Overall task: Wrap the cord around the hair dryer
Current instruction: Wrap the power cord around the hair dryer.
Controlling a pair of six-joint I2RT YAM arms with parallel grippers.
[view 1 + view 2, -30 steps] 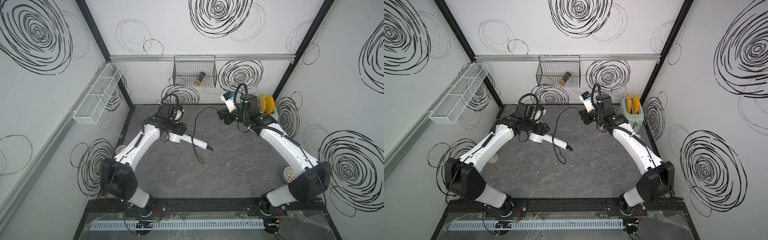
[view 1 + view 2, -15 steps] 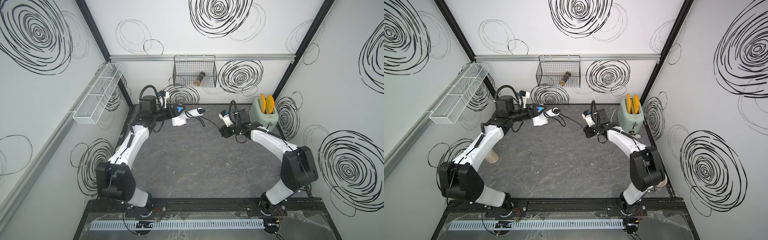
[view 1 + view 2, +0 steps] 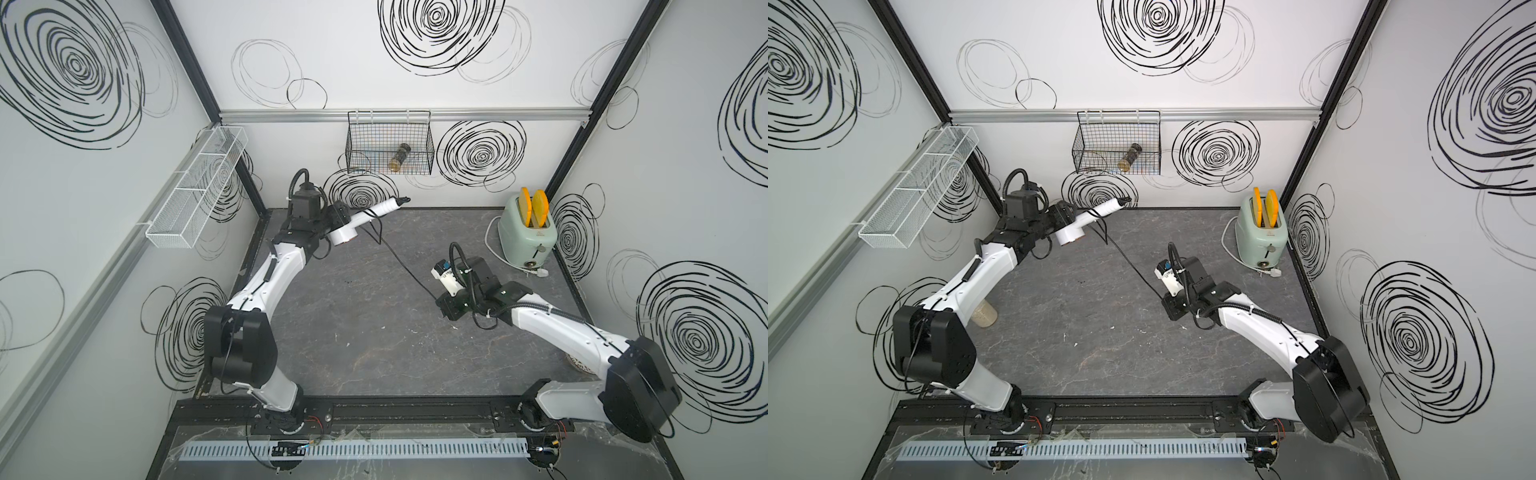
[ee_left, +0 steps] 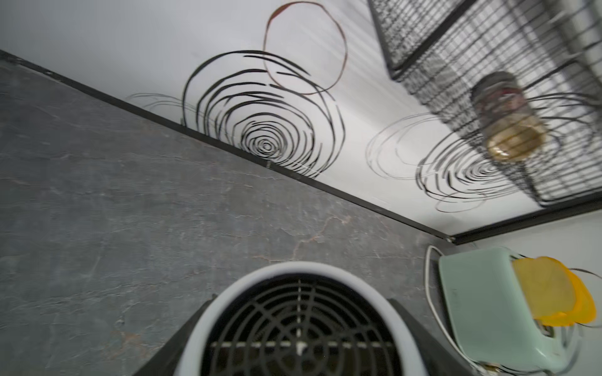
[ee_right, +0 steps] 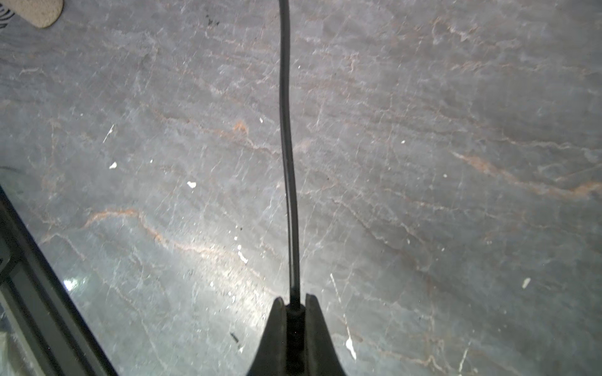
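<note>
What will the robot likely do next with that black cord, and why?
Probably the right fingers, pinching the cord, swing it around the handle of the hair dryer: the cord stretches taut between them, and the left fingers hold the dryer raised.

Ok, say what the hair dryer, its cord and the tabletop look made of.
The hair dryer: likely white plastic, smooth shell, moulded black grille. Its cord: probably rubber-sheathed, thin, black, flexible. The tabletop: dark grey stone look, pale rusty veins; maybe laminate.

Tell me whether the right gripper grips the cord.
Yes, the right gripper is shut on the cord, which runs out between its jaws.
</note>
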